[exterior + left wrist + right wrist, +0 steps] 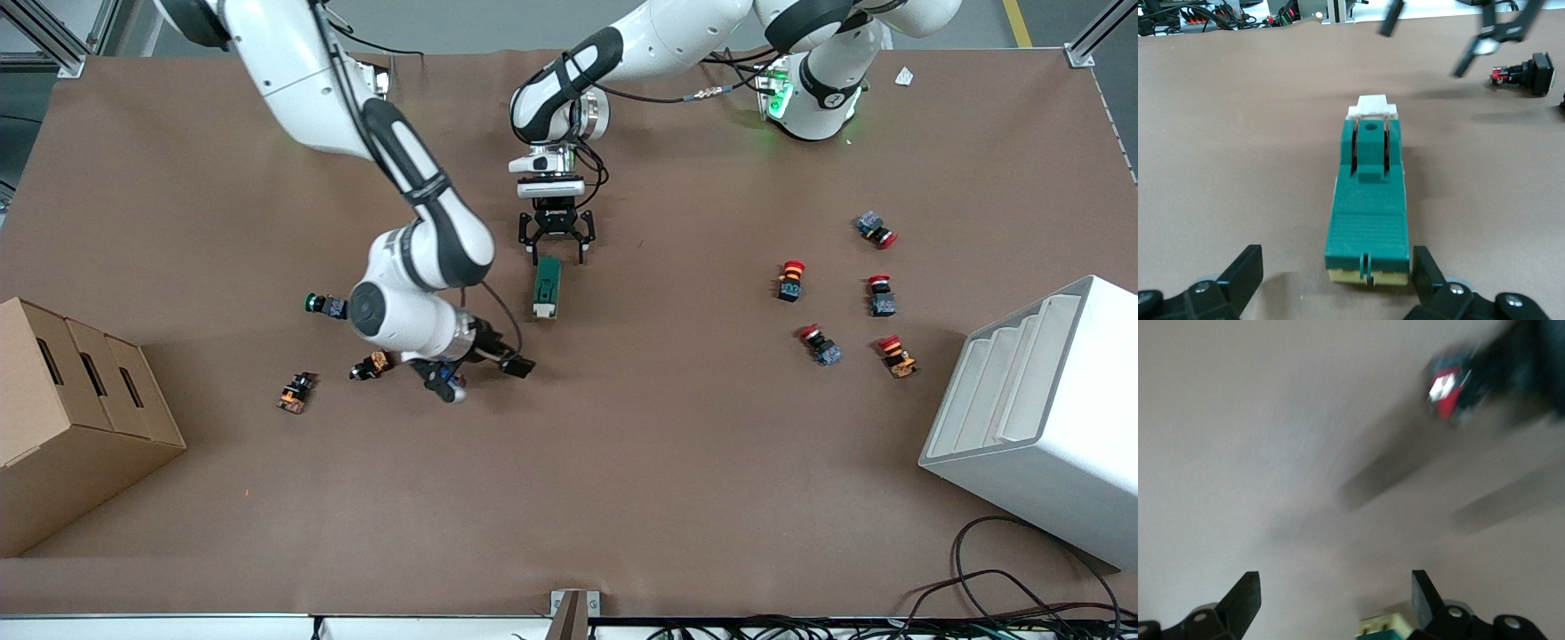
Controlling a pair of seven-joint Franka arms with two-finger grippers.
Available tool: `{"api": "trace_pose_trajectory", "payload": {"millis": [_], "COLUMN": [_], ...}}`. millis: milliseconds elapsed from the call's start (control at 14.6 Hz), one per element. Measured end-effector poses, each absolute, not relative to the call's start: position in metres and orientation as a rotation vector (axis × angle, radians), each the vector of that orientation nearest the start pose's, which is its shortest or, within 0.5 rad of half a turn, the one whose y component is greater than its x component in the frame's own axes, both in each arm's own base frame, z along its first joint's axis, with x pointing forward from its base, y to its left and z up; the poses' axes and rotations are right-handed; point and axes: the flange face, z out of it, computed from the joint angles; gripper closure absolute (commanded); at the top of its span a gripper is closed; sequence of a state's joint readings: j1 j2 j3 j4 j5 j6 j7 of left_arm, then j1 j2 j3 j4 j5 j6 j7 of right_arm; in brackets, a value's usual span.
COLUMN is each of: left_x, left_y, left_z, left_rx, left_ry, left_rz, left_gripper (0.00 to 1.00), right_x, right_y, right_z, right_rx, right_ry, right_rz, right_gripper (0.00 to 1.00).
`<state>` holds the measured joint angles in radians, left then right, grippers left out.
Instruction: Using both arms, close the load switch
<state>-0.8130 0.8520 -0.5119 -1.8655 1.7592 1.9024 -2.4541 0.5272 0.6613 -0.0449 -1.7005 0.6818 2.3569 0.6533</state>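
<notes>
The load switch (pixel 547 286) is a dark green block with a white handle end, lying flat mid-table with that end nearer the front camera. My left gripper (pixel 556 252) is open at the switch's end farther from the front camera. In the left wrist view the switch (pixel 1368 200) lies between the open fingers (pixel 1245 270), close to one of them. My right gripper (pixel 483 377) is open and low over the table beside the switch's white end, toward the right arm's end. In the blurred right wrist view the gripper (pixel 1335 590) shows the switch's pale end (pixel 1388 628) near one finger.
A green-capped button (pixel 324 305) and two dark buttons (pixel 298 391) (pixel 372 366) lie near the right arm. Several red-capped buttons (pixel 791 280) lie toward the left arm's end. A cardboard box (pixel 80 418) and a white rack (pixel 1040 418) stand at the table's ends.
</notes>
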Motion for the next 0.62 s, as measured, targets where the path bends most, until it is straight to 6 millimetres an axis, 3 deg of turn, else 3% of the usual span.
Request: {"api": "trace_pose_trajectory", "payload": {"millis": [275, 618], "left_x": [0.231, 0.252], "left_y": [-0.580, -0.614], "left_z": [0.116, 0.163], "left_rx": [-2.723, -2.767], "left_ry": [-0.075, -0.253], "left_rz": [-1.427, -1.335], "left_gripper": [0.01, 0.00], "right_x": [0.628, 0.643], "right_y": [0.241, 0.108], "right_z": [0.262, 0.327], "right_rx": [-2.768, -2.936], "right_ry": [0.671, 0.283], "right_rz": [0.289, 0.289], "right_gripper": [0.00, 0.00]}}
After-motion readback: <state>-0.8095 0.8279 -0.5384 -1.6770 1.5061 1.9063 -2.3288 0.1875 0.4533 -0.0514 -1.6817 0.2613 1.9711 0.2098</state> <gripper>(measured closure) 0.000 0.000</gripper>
